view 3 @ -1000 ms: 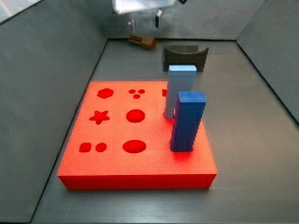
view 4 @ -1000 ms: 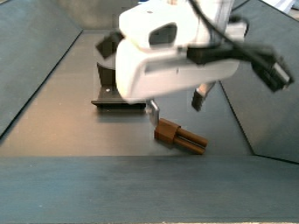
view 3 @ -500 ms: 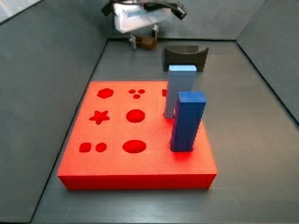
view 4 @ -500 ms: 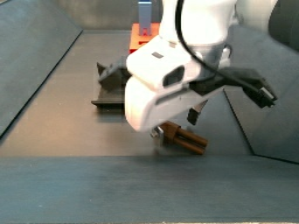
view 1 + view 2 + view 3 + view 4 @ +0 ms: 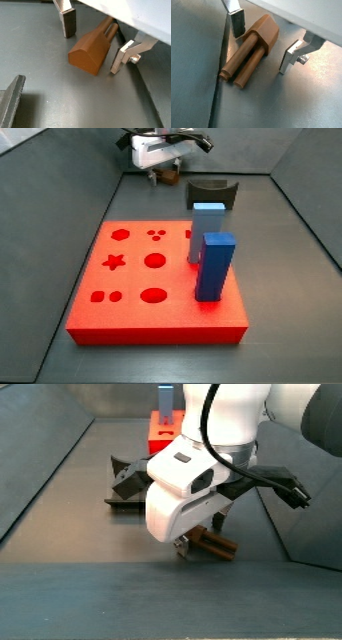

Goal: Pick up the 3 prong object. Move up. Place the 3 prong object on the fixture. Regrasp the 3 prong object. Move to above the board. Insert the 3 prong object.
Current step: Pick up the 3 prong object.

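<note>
A dark grey floor runs between sloping grey walls. At its far end, low over the floor, the gripper (image 5: 93, 42) straddles the 3 prong object (image 5: 92, 48), which lies flat on the floor; its fingers (image 5: 236, 21) stand spread on either side, not pressing it. The fixture (image 5: 211, 192) sits just beside it, and the red board (image 5: 134, 288) with two blue blocks (image 5: 214, 266) lies well apart.
</note>
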